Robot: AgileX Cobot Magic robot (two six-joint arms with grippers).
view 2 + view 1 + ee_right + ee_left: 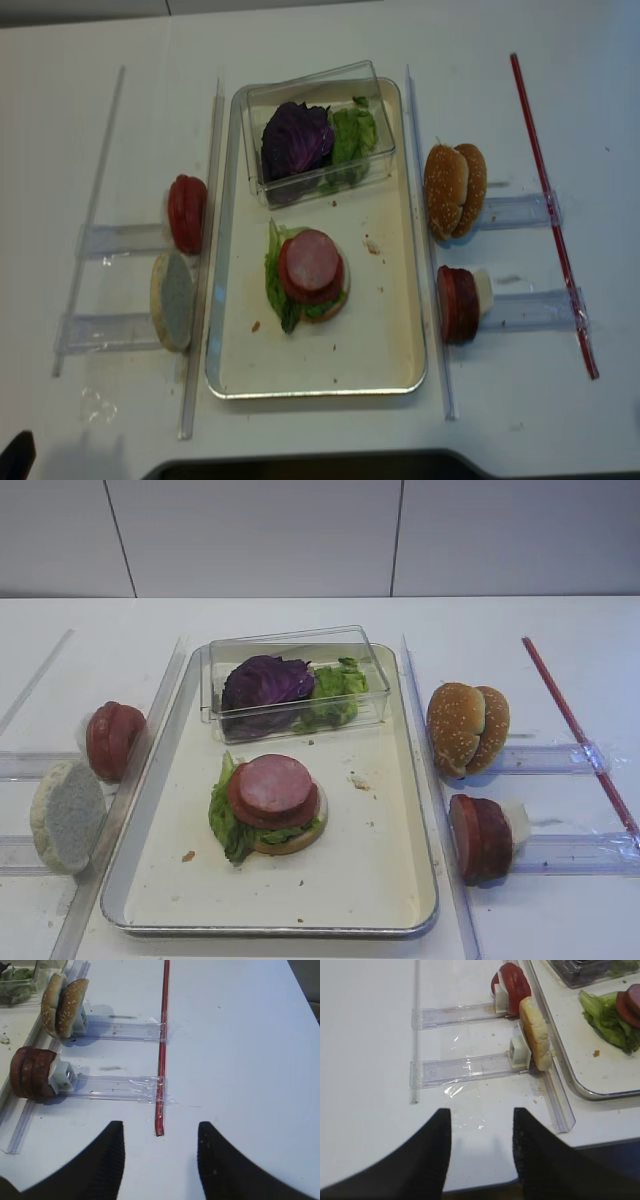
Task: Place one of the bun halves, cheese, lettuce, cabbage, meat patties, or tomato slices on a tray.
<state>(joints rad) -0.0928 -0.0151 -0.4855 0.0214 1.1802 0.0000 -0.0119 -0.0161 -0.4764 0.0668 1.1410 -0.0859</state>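
White tabletop carries the tray (405,810); on it, a bun half (295,838), lettuce (226,820) and two meat patties (275,785) stacked; left gripper (481,1145) and right gripper (160,1157) both parted, empty.

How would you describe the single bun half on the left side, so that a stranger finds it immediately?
Start at the metal tray in the middle and look just outside its left rim. Two foods stand on edge there; the nearer one is the bun half. It is pale and whitish, while the tomato slices behind it are glossy red.
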